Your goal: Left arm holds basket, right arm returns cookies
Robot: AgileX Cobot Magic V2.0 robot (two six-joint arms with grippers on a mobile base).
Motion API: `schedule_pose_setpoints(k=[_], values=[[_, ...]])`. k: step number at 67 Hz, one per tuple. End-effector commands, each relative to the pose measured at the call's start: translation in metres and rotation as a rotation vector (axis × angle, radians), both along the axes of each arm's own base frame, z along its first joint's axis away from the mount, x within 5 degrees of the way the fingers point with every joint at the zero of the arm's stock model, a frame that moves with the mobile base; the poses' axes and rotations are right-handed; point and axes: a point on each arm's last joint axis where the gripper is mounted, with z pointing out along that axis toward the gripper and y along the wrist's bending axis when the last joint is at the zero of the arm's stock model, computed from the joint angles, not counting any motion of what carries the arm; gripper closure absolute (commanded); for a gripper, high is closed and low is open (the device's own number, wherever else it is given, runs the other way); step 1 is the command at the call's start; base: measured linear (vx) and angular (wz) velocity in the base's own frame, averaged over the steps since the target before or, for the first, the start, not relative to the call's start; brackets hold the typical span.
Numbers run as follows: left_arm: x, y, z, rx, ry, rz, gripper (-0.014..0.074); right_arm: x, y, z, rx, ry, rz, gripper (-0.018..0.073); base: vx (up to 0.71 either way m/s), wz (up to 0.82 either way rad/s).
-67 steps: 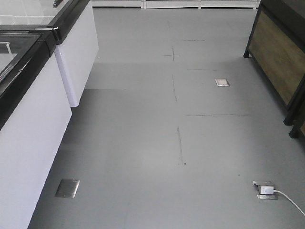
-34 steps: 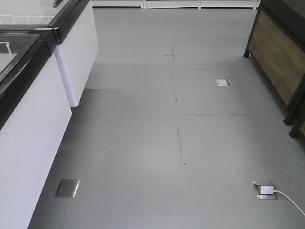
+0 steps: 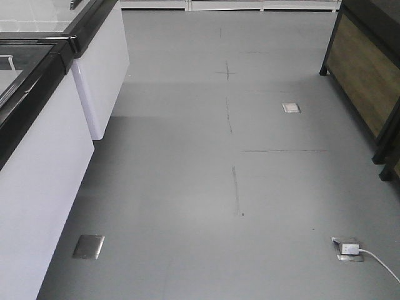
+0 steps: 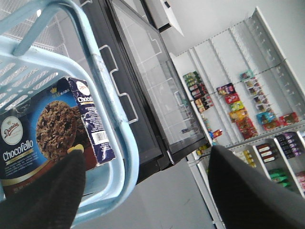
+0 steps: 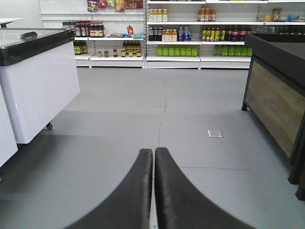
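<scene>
In the left wrist view the light blue basket [image 4: 116, 129] fills the left side, its slotted wall and rim close to the camera. The cookies [image 4: 43, 129], a navy "Chocofello" carton with a cookie picture and barcode, lie inside it. My left gripper [image 4: 147, 160] is open, its dark fingers [image 4: 43, 191] wide apart; the left one overlaps the basket's lower edge, and I cannot tell whether it touches. My right gripper [image 5: 153, 150] is shut with nothing between its fingers, pointing over the grey floor. Neither arm shows in the front view.
White chest freezers with black lids [image 3: 37, 162] line the left. A wood-panelled counter [image 3: 365, 75] stands at the right. Floor sockets [image 3: 89, 246] and a plugged white cable [image 3: 347, 249] sit on the floor. Stocked shelves [image 5: 190, 33] close the far end.
</scene>
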Motion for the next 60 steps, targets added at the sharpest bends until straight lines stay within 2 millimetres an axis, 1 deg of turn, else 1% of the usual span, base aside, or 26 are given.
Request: schedule_pose_setpoints(k=[1,9,12,18,24,32,42,45,50,60], values=[[0.01,0.008,0.016,0.036,-0.036,0.008,0.009,0.0,0.0,0.006,-0.006,-0.077,-0.006,0.0567,0.0,0.0],[0.025,0.018,0.012,0.018,-0.013,-0.004,0.0092,0.0,0.0,0.006,-0.006,-0.077,-0.006,0.0567,0.0,0.0],[0.031,0.022,0.008,0.007,0.0,-0.008,0.0099,0.0,0.0,0.006,-0.006,-0.077,-0.006,0.0567,0.0,0.0],[0.039,0.028,0.003,-0.004,0.015,-0.01,0.0125,0.0,0.0,0.006,-0.006,-0.077,-0.006,0.0567,0.0,0.0],[0.045,0.03,-0.002,-0.013,0.027,-0.016,0.0171,0.0,0.0,0.006,-0.006,-0.077,-0.006,0.0567,0.0,0.0],[0.05,0.033,-0.005,-0.023,0.037,-0.022,0.0257,0.0,0.0,0.006,-0.006,-0.077,-0.006,0.0567,0.0,0.0],[0.056,0.038,-0.014,-0.036,0.056,-0.018,0.0377,0.0,0.0,0.006,-0.006,-0.077,-0.006,0.0567,0.0,0.0],[0.057,0.038,-0.016,-0.04,0.062,-0.019,0.0401,0.0,0.0,0.006,-0.006,-0.077,-0.006,0.0567,0.0,0.0],[0.059,0.039,-0.021,-0.049,0.073,-0.022,0.0426,0.0,0.0,0.006,-0.006,-0.077,-0.006,0.0567,0.0,0.0],[0.062,0.041,-0.025,-0.015,0.103,-0.031,0.0439,0.0,0.0,0.006,-0.006,-0.077,-0.006,0.0567,0.0,0.0]])
